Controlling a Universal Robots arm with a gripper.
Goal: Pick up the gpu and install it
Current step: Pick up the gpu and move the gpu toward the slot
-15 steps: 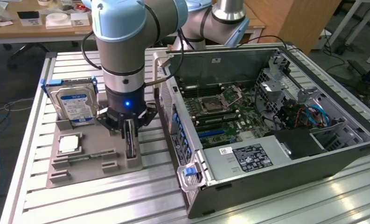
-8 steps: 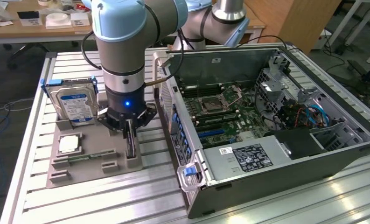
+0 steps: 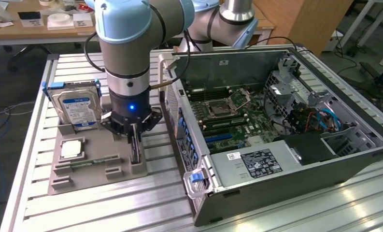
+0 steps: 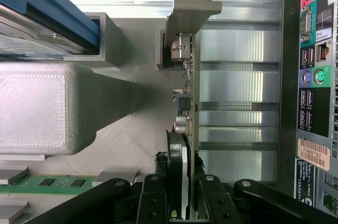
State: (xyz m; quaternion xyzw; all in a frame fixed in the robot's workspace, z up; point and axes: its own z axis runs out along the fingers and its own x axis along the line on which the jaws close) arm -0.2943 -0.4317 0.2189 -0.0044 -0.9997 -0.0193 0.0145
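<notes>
My pincer [image 4: 182, 195] is narrowed onto the gpu [image 4: 186, 102], fingers [image 4: 153, 203] against both its faces. The card stands on edge in the grey holder [image 3: 88, 180] directly beneath. I judge this the grasping step; lifting calls for a firm, square hold.

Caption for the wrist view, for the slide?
Tool closed on the gpu, which stands on edge in the gray fixture beside the PC case and its rear ports.
</notes>
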